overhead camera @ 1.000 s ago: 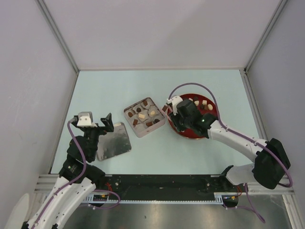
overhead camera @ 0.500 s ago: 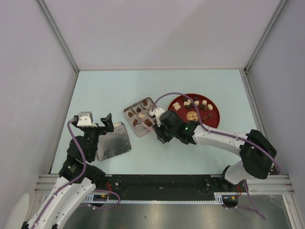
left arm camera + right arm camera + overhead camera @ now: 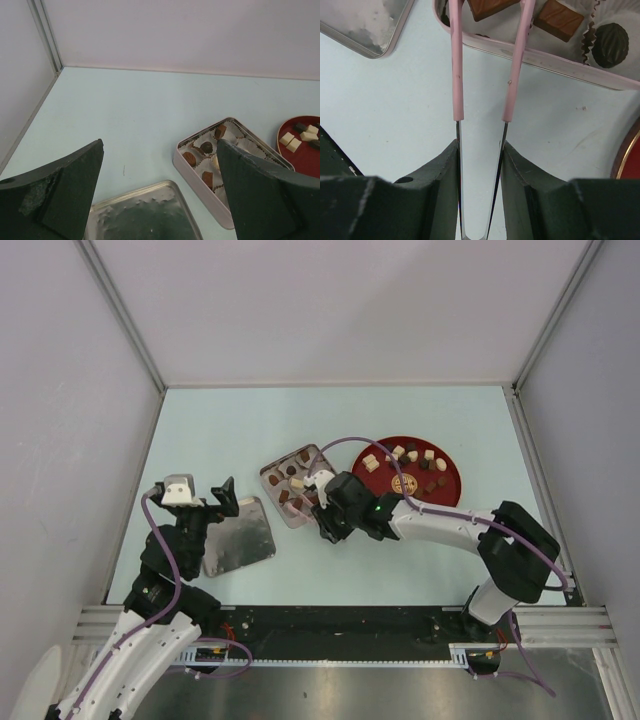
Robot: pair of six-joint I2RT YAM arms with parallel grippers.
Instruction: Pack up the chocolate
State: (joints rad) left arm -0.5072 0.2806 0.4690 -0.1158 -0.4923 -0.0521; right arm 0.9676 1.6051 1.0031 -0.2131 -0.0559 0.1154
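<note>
Since a second ago the right gripper (image 3: pixel 479 150) has swung off the round red plate (image 3: pixel 450 458) at centre right to the lower-right edge of the square metal tin (image 3: pixel 197 175). It is clamped on pink-tipped metal tweezers (image 3: pixel 456 75). A reddish-brown piece (image 3: pixel 487 5) sits between the tips over the tin, possibly pinched, but the frame edge cuts it off. The plate is now uncovered, and chocolate chunks (image 3: pixel 408 455) lie on it. More chunks sit in the tin's paper cups (image 3: pixel 206 147). The left gripper (image 3: pixel 160 145) has not moved: fingers spread wide, holding nothing, over the flat silver lid (image 3: pixel 240 540) at lower left.
</note>
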